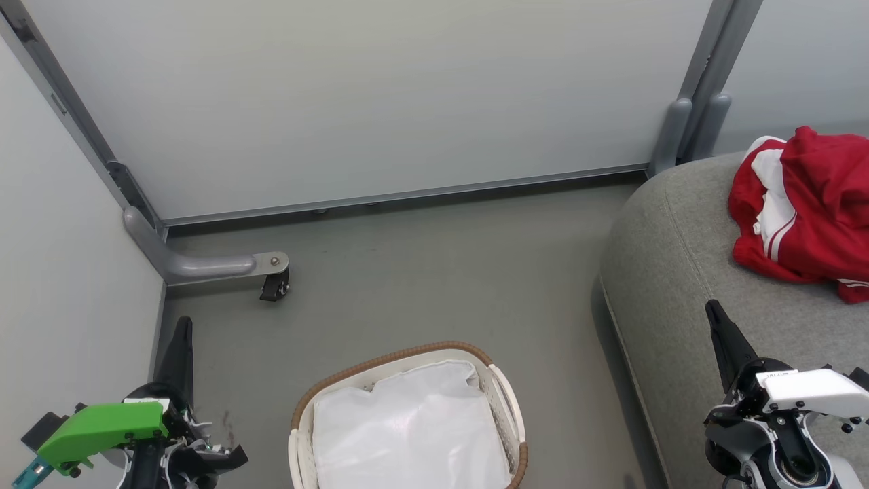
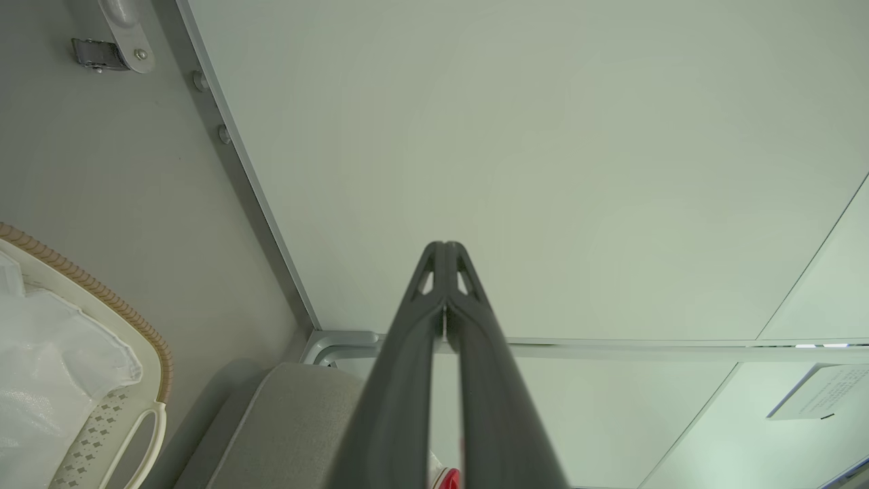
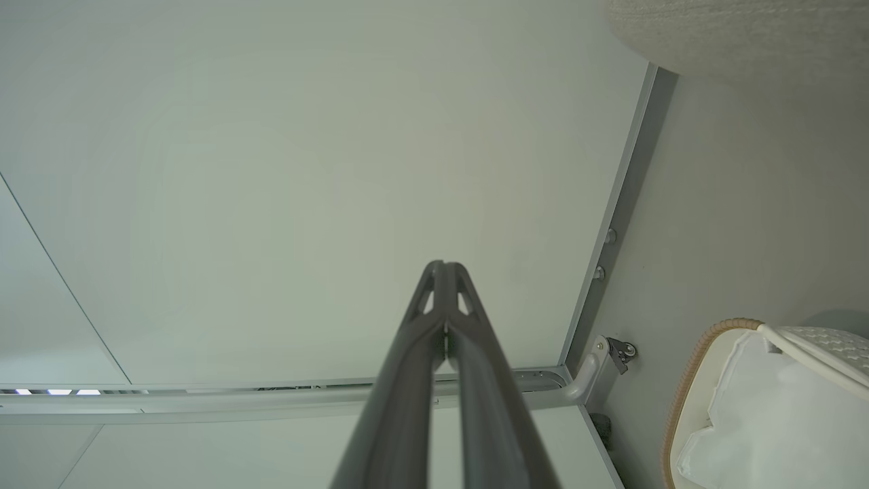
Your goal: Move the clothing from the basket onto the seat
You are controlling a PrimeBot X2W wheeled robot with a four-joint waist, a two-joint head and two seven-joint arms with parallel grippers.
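Head view: the clothing (image 1: 808, 204), red with white stripes, lies bunched on the seat (image 1: 679, 272) at the right, well apart from the basket (image 1: 380, 363). The basket sits on the floor (image 1: 441, 272) at bottom centre. All you see inside it is the white liner (image 1: 407, 435), with no red on top. My call is that the transfer is done or nearly so, though you can't see under the liner. The left gripper (image 1: 182, 333) is at lower left with its fingers pressed together, holding nothing. The right gripper (image 1: 719, 326) is at lower right over the seat's front edge, also clenched and empty. They flank the basket and point up the view. That reads as a parked pose that keeps both clear of the basket mouth and the pile.

Left wrist view: the fingers meet tip to tip against the pale partition panel (image 1: 373, 102), with nothing pinched between them. The basket rim and liner show at the left edge and a seat corner shows low down. A red sliver sits at the bottom edge beside the fingers. It's probably the clothing, but it's too small to confirm.

Right wrist view: the fingers are closed the same way and empty. The basket and liner are at lower right, and the partition's caster foot (image 1: 274, 288) is near them. The seat's rounded edge is at top right.

If you go back in to check, the risk is snagging the liner instead of a garment.
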